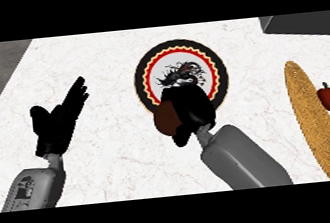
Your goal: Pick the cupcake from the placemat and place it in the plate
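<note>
White marble counter fills the view. Right hand point(188, 112) curls around the brown cupcake point(167, 121), at the near edge of the patterned plate point(146, 67). It looks light, soft and crushable; the base seems best to hold. Left hand point(58, 121) rests open, left.

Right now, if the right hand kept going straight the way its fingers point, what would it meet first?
The plate: the right hand, curled round the brown cupcake, already overlaps its near rim in this view. Its height above the plate cannot be judged.
</note>
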{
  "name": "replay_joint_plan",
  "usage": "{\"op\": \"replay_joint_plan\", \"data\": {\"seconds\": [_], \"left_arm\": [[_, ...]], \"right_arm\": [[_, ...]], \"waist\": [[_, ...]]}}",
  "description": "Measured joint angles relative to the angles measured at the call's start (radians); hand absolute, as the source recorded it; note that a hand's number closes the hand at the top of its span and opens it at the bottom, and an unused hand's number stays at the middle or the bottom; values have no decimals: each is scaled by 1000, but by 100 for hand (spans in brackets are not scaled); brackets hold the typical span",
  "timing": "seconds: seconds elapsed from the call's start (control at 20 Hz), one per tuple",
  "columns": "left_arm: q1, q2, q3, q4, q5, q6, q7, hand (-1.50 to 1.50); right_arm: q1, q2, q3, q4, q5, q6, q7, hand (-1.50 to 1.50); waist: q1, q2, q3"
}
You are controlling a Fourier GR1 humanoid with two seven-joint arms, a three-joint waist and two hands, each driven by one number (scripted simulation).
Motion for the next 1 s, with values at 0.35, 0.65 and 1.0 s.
{"op": "replay_joint_plan", "data": {"seconds": [0.35, 0.65, 1.0], "left_arm": [[-20, 1, 1, 26, -3, -3, 6, 0], [-50, 3, 14, 49, -2, -1, 5, 0], [-48, -4, 22, 55, -9, 16, -2, 0]], "right_arm": [[-232, 17, 100, 11, 167, -249, 313, 150], [-389, 14, 148, 87, 247, -368, 535, 150], [-440, 8, 160, 172, 251, -463, 602, 150]], "waist": [[1, -9, -1], [-9, -1, -1], [-34, 1, 1]]}}
